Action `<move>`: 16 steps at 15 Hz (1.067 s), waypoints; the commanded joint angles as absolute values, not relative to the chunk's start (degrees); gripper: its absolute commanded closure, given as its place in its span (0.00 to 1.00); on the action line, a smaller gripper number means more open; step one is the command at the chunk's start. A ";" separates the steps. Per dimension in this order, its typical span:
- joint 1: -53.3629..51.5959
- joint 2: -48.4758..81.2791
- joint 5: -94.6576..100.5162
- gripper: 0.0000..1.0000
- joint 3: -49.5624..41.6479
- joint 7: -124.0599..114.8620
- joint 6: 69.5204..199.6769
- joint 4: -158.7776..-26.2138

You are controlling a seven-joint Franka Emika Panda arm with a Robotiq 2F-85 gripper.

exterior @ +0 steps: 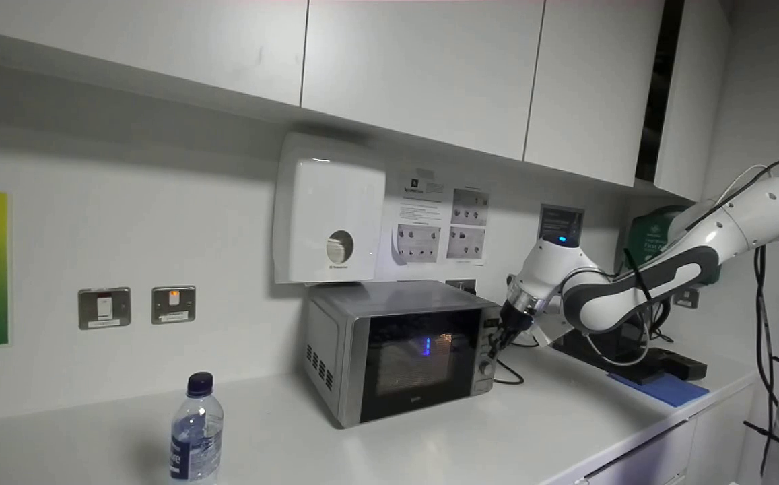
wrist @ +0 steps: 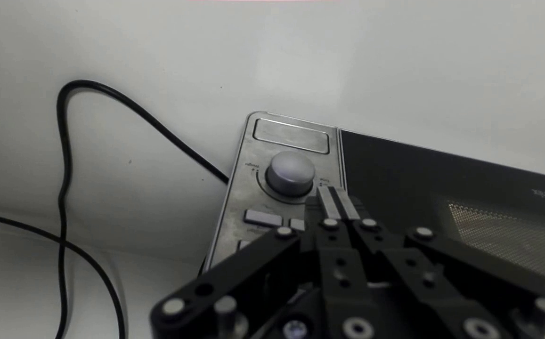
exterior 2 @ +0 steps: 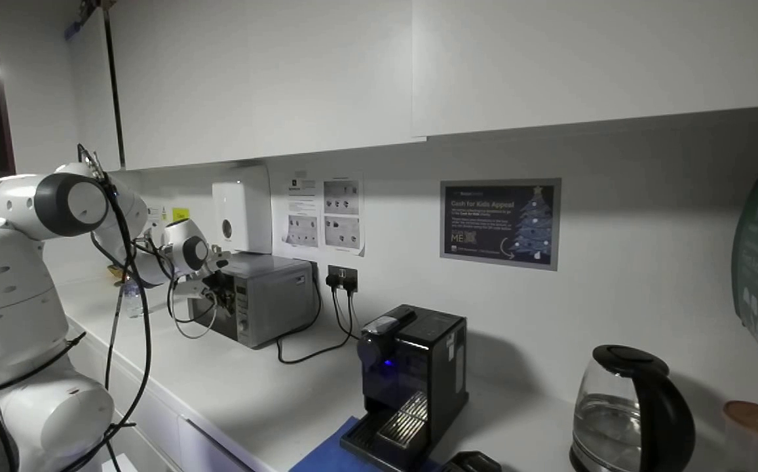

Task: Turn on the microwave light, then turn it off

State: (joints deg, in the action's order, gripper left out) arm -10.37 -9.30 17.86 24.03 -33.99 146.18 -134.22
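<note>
Microwave (exterior: 402,353), door (exterior: 419,367) closed, stands on the worktop (exterior: 490,441) below the white wall dispenser (exterior: 332,209), right of the plastic bottle (exterior: 196,431). Fingers (wrist: 327,203) sit tight together at its control panel (wrist: 248,200), just beside the round knob (wrist: 292,173); whether they touch the panel cannot be determined.

In an exterior view I'm seeing a water bottle (exterior: 197,434) standing near left; a white wall box (exterior: 328,202) is hanging farther back. In an exterior view a black coffee machine (exterior 2: 418,377) is sitting left of a glass kettle (exterior 2: 624,410); a poster (exterior 2: 500,224) is hanging behind.
</note>
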 commanded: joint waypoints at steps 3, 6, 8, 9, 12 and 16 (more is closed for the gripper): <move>-9.70 -11.08 24.05 1.00 24.49 -40.08 146.32 -135.32; -9.07 -11.59 33.27 1.00 25.32 -50.55 146.45 -135.74; -9.60 -11.06 36.80 1.00 25.30 -55.76 145.94 -135.71; -9.93 -10.75 38.11 1.00 25.18 -57.67 145.78 -135.66; -10.85 -9.89 39.00 1.00 24.60 -60.30 146.15 -135.69; -11.26 -9.63 39.11 1.00 24.46 -62.11 146.82 -135.99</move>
